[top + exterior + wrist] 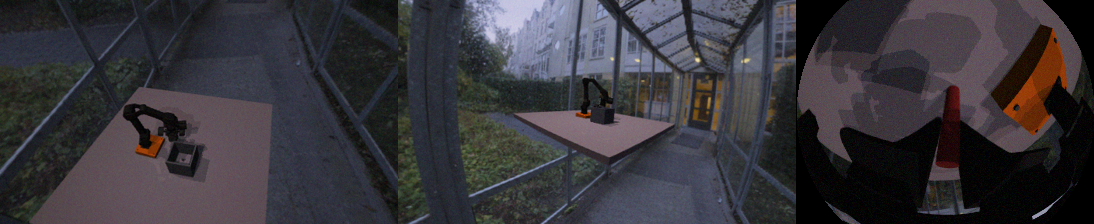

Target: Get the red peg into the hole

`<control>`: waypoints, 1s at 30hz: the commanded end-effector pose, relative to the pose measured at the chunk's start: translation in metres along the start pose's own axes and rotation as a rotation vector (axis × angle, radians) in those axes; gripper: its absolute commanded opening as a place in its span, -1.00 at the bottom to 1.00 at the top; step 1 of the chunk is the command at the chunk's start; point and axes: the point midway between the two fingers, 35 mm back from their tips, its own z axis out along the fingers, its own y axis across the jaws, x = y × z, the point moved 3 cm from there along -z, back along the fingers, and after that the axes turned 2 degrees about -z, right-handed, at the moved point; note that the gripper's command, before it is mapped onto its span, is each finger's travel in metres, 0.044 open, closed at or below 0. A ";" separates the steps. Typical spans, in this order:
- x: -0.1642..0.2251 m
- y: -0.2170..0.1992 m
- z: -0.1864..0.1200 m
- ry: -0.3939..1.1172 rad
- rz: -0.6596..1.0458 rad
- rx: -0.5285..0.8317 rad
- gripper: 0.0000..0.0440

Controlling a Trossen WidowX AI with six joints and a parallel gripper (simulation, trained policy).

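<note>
- The open box stands upright on the pinkish table and serves as the landmark here.
- Inside the box, the pale plate lies at the bottom, with a small dark mark at its hole; the top view shows no peg in it.
- The gripper is just beyond the box's far wall in the top view, outside its opening; in the exterior view the box hides its lower part.
- The fingers are nearly shut, with a narrow gap left between them, and have hold of the red peg.
- The red peg is outside the box, between the two dark fingers in the wrist view. One end shows past the fingertips and the other reaches back into the gap. Whether it touches the table cannot be told.
- The orange base plate lies just left of the box in the top view, apart from it.
- From that plate the black arm rises, bends and comes down near the box's far side.
</note>
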 end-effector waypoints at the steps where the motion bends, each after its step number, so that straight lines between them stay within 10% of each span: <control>1: 0.000 0.002 -0.001 0.013 -0.009 -0.023 -0.95; 30: 0.010 0.009 -0.089 0.051 -0.116 -0.353 -1.00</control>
